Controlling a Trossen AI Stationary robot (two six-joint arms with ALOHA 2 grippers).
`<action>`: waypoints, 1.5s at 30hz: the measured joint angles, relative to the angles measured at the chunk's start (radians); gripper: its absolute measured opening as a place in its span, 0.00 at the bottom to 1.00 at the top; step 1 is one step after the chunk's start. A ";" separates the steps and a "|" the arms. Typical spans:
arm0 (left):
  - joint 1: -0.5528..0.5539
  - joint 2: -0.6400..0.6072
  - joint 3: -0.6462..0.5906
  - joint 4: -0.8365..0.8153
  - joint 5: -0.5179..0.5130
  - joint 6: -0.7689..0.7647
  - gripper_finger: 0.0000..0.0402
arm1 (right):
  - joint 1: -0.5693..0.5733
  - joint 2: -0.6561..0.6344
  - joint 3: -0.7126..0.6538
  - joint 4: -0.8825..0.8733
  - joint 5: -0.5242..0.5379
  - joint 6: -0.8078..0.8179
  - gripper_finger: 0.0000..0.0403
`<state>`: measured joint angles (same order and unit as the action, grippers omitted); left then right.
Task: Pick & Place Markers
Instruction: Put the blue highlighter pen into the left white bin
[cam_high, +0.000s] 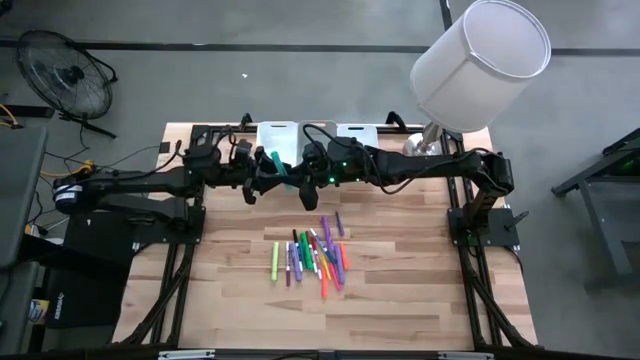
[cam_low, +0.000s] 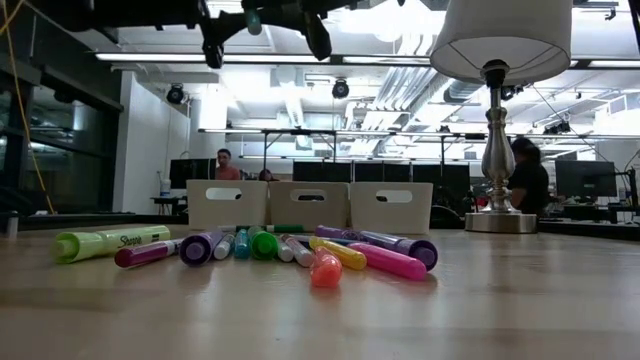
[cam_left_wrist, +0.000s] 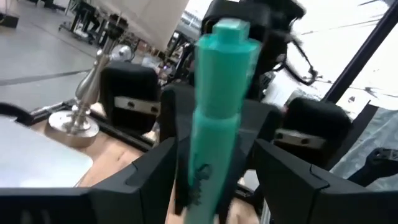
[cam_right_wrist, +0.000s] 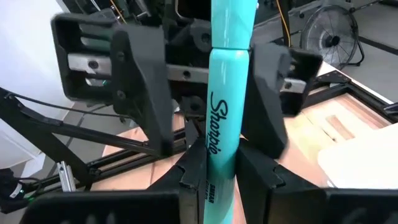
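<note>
Both arms meet in mid-air above the back half of the worktop (cam_high: 400, 300), right in front of the three white bins (cam_low: 320, 205). The right claw (cam_right_wrist: 211, 163) is clamped on a teal Sharpie marker (cam_right_wrist: 225, 87), pinching its lower barrel, with the marker lying crosswise to the claw's own line. In the overhead shot that teal marker (cam_high: 277, 165) sits between the two claws, long axis running mostly front-to-back with a slight slant.

The left claw (cam_left_wrist: 214, 165) is about half open, one finger (cam_left_wrist: 152, 171) on each side of the marker. Can't tell if the pads are actually touching it, but it looks like there's a gap.

The rest of the markers (cam_high: 312, 258) lie flat in a loose cluster mid-worktop. Most of them point roughly front-to-back, a few angled. From table height you see the caps facing the camera: a yellow-green Sharpie highlighter (cam_low: 110, 242) on the left end lying more sideways, an orange one (cam_low: 326, 268) nearest, and a pink one (cam_low: 388, 261) angled beside it.

A table lamp (cam_low: 495, 120) stands at the back right corner.
</note>
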<state>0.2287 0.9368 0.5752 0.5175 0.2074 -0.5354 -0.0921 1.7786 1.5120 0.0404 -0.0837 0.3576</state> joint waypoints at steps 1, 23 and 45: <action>0.000 0.001 0.003 0.000 -0.005 0.002 0.52 | 0.000 0.000 0.000 -0.001 0.001 0.000 0.13; 0.000 -0.006 0.006 -0.028 -0.043 0.056 0.13 | 0.000 0.000 -0.002 -0.029 0.003 0.008 0.26; 0.194 0.041 0.207 -0.700 -0.293 0.007 0.13 | -0.051 -0.197 -0.002 -0.660 0.368 0.135 0.47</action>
<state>0.4231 0.9781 0.7824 -0.1824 -0.0859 -0.5285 -0.1436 1.5818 1.5101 -0.6193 0.2840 0.4925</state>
